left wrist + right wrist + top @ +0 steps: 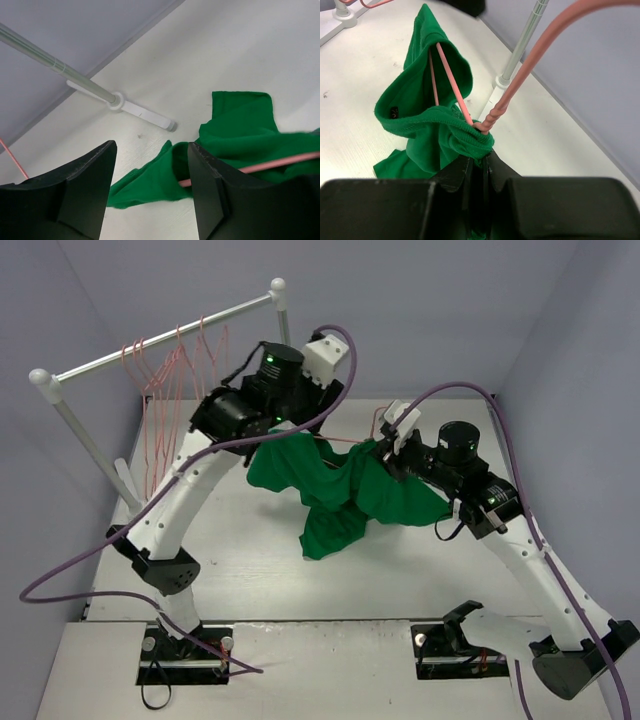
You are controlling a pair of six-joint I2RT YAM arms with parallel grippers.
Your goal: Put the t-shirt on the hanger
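While the right gripper (pixel 479 167) is pressed together on the collar of the large bright green fabric t-shirt (pixel 420 130), right where the twisted neck of the thin pink-red wire hanger (pixel 522 70) comes out, the garment hangs between the two arms. Its lower folds droop to the white table (pixel 230 570); whether they touch it I cannot tell. One hanger wire runs inside the cloth, propping up a shoulder. The left gripper (pixel 150 192) is about half open above the far shoulder, its black fingers (pixel 85 192) holding nothing. Spare hangers (pixel 165 375) dangle from the white rack bar (pixel 160 337).
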